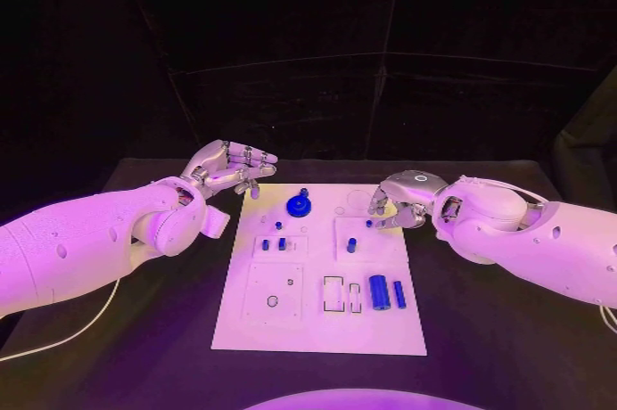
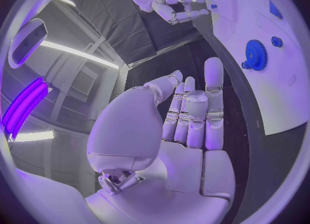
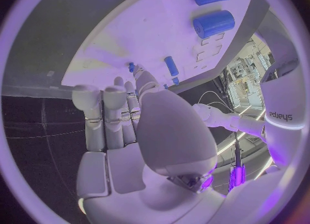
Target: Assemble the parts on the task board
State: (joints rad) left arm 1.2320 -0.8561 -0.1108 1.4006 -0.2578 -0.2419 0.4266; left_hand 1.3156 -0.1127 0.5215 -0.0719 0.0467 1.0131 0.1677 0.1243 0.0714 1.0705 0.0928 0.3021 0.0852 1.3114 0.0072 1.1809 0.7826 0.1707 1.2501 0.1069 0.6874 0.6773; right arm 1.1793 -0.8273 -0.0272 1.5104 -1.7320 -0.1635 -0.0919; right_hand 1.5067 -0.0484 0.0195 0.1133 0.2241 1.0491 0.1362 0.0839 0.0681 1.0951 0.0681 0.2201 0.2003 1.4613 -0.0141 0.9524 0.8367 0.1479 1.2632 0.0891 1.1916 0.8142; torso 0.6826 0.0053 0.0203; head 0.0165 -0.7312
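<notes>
A black desk [image 1: 489,356] is carrying the whole scene, its dark top running out on every side toward the dim surroundings. Lying flat on it, in the middle, is the white task board [image 1: 322,334], a rectangular plate with its long sides running away from the robot. The board's edges are sitting square to the desk, and bare dark surface is showing to the left and right of it and in front of its near edge. A thin pale cable [image 1: 71,334] is trailing across the desk's near left part, curving toward the left edge.
</notes>
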